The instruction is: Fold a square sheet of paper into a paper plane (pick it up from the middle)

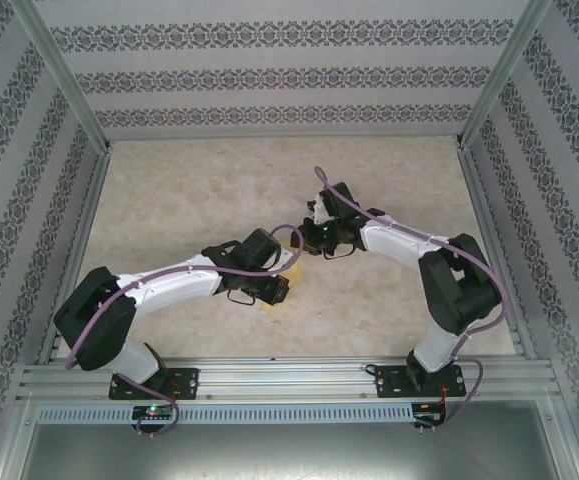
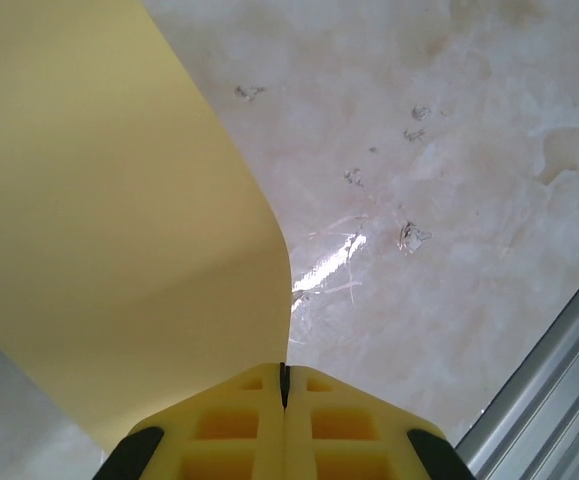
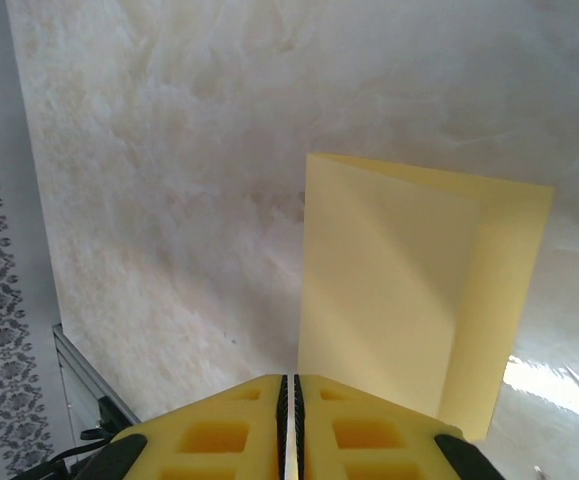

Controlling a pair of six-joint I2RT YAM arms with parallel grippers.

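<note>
Pinching the square sheet of paper (image 2: 119, 220), the clenched left claw (image 2: 284, 370) needs the part-open right claw (image 3: 289, 382) to align edges before creasing.

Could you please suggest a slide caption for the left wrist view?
The left end effector pinches the bowed yellow square sheet of paper above the pale marbled table.

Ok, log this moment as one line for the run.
left gripper: shut on paper | right gripper: part open near paper | paper: bent, held by left | stage: mid-fold, no plane yet
</note>
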